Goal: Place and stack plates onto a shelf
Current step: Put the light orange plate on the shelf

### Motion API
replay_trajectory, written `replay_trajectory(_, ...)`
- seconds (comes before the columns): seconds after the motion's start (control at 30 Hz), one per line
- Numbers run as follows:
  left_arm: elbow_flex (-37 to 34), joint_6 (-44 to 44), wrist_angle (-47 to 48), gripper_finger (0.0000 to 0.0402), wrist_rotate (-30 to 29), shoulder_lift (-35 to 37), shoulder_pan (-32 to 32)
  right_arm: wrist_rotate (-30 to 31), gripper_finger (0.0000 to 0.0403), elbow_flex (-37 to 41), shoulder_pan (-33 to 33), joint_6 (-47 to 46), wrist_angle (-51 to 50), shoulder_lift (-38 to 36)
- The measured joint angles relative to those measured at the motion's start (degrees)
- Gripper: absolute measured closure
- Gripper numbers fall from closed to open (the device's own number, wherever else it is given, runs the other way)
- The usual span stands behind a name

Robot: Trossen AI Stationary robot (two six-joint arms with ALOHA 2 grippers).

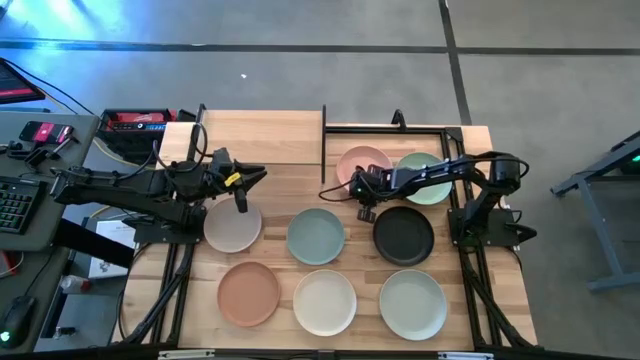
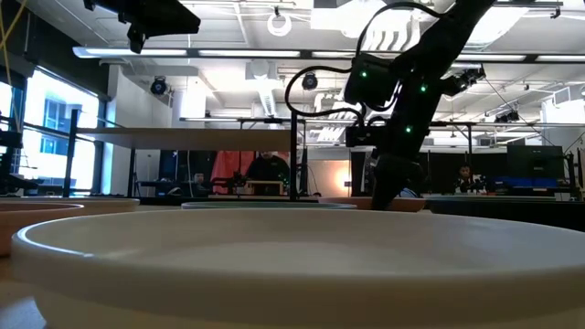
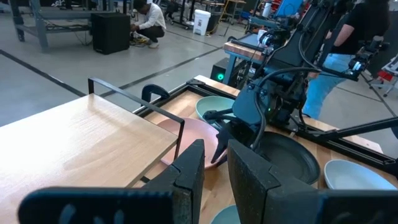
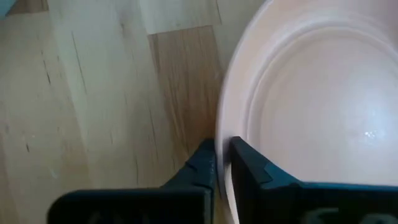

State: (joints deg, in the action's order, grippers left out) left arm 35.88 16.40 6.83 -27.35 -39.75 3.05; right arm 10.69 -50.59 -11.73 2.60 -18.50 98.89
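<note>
Eight plates lie on the butcher-block table. The pink plate [image 1: 365,163] and green plate [image 1: 428,180] are at the far right. The black [image 1: 404,236], pale blue-green [image 1: 316,236] and grey-beige [image 1: 232,227] plates form the middle row. The terracotta [image 1: 249,294], cream [image 1: 324,302] and pale grey-green [image 1: 412,304] plates are nearest. The shelf [image 1: 262,137] stands at the far left-centre with nothing on its board. My right gripper [image 1: 358,192] is shut on the pink plate [image 4: 323,106]. My left gripper [image 1: 242,190] hovers behind the grey-beige plate, its fingers [image 3: 214,168] a narrow gap apart. My right gripper [image 4: 221,165] pinches the pink plate's rim [image 4: 222,134] at its near edge, one finger [image 4: 252,165] inside the plate and one [image 4: 200,167] outside. The fingers come from above, pointing down [image 3: 221,144]. The plate looks level; whether it is off the table I cannot tell.
A black metal frame [image 1: 400,127] runs around the pink and green plates beside the shelf board [image 3: 87,134]. Bare wood lies between the shelf and the middle row. A keyboard and gear sit off the table's left edge. People show in the room beyond.
</note>
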Motion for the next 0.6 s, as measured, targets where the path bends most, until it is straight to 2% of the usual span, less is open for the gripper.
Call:
replay_trajectory(0.33,0.0,0.0,0.2,0.0342,0.0,0.0,0.0,-0.5,0.0399,-0.2,0.4,-2.3,-0.3,0.0)
replay_trajectory(0.6,0.0,1.5,2.1,0.0342,0.0,0.0,0.0,-0.2,0.0402,-5.6,1.8,-5.2,-6.4,0.1)
